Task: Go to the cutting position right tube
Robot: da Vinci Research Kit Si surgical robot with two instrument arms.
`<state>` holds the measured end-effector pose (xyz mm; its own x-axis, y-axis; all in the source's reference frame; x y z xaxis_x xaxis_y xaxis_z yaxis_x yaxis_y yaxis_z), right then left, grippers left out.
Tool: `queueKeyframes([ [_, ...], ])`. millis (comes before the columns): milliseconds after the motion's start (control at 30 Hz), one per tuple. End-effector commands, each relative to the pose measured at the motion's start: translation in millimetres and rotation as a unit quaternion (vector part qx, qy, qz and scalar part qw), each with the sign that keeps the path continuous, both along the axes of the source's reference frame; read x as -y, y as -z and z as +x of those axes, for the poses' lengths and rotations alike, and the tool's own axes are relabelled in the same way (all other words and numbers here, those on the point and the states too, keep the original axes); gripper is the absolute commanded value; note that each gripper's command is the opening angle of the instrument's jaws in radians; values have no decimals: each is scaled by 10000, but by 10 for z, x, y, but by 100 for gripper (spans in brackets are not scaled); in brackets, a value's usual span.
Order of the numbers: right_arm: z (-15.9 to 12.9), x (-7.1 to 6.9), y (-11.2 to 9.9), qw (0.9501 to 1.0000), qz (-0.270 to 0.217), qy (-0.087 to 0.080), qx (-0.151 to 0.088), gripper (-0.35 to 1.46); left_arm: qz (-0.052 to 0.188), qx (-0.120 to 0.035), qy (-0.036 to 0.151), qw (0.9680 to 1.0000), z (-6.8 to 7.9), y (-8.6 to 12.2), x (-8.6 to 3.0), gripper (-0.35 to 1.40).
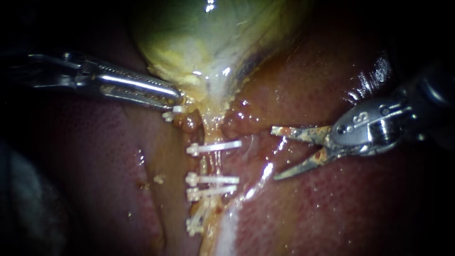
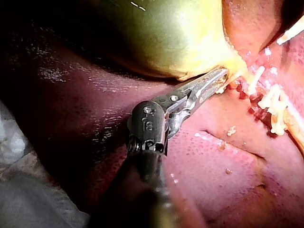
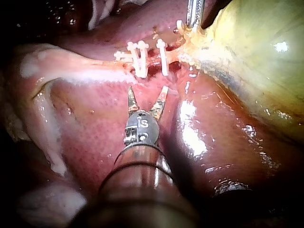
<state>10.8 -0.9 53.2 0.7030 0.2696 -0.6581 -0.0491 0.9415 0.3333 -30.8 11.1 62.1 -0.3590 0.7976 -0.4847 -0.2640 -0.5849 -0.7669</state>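
**Pig liver on the bench, scissors closing in.** The glistening red liver (image 1: 341, 213) fills the frame, and the yellow-green gallbladder (image 1: 204, 38) hangs in from 12 o'clock. My left instrument (image 1: 176, 98) enters from 9 o'clock, its jaws clamped on the gallbladder's neck. My right instrument (image 1: 279, 152) comes in from 3 o'clock. Its two stained blades are spread with nothing between them, tips aimed at 9 o'clock.

Below the neck, at centre, lies the pale clipped tube (image 1: 212, 163). I cannot tell whether one strand or two run under the clips, so the right tube cannot be singled out. White clips (image 1: 215, 147) cross it: one upper, a close pair lower and another toward 6 o'clock.

The blades sit near the tube but clear of it. As I judge it, the move is a slow advance toward 9 o'clock with the blades apart. They should straddle the bare stretch between the upper clip and the pair, square to the tube. They should touch no clip and not the liver beneath, and both tips should show past the tube.

The tube's long axis runs from 12 to 6 o'clock. Its upper end meets the gallbladder, and the clips lie across it from 3 to 9.
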Motion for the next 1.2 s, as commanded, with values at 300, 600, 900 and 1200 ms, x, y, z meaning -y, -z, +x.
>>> queueKeyframes([
  [300, 1, 0, 0, 10000, 12, 7, -2, 145, 42, -26, 78, 10000, 37, 36, -26, -35],
  [600, 5, -1, 1, 9999, 90, 62, -22, 145, 45, -25, 137, 9999, 43, 46, -30, -35],
  [900, 27, -2, -5, 9984, 430, -113, -354, 143, 46, -29, 143, 9999, 42, 47, -29, -35],
  [1200, 42, -2, -18, 9960, 753, -231, -415, 141, 45, -32, 147, 9999, 41, 48, -29, -35],
])
